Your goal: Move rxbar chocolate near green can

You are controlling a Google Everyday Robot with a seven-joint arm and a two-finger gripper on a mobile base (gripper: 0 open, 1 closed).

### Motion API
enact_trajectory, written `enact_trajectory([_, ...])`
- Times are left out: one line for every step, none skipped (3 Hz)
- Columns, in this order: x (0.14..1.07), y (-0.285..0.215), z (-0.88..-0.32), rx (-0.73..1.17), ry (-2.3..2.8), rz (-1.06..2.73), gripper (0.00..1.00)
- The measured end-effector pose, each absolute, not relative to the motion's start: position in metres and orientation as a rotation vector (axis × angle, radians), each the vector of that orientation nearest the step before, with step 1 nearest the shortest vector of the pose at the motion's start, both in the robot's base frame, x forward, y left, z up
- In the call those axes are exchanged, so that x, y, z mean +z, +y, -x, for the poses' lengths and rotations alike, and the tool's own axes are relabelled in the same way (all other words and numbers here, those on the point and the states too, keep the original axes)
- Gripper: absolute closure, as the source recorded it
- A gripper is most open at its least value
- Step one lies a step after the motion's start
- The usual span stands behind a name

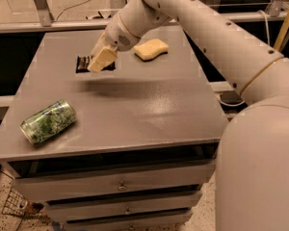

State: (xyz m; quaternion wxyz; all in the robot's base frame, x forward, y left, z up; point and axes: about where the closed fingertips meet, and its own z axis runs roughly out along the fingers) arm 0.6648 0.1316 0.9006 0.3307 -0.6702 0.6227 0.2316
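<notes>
The rxbar chocolate [83, 63] is a dark flat bar at the back left of the grey table top [149, 109]. My gripper [101, 60] is right over the bar's middle and hides part of it. I cannot tell whether the bar lies on the table or is held. The green can [48, 121] lies on its side near the table's front left corner, well apart from the bar and the gripper.
A yellow sponge [151, 48] lies at the back of the table, right of the gripper. My arm [207, 28] reaches in from the right, over the table's back right part. Drawers [120, 184] are below the table's front edge.
</notes>
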Motion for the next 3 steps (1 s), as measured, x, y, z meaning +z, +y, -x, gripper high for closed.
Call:
enact_trajectory([0.884, 0.134, -0.641, 0.646, 1.6, 1.901, 1.0])
enact_trajectory([0.874, 0.139, -0.617, 0.691, 1.55, 1.998, 1.0])
enact_trajectory([0.867, 0.146, -0.597, 0.738, 1.5, 2.055, 1.0])
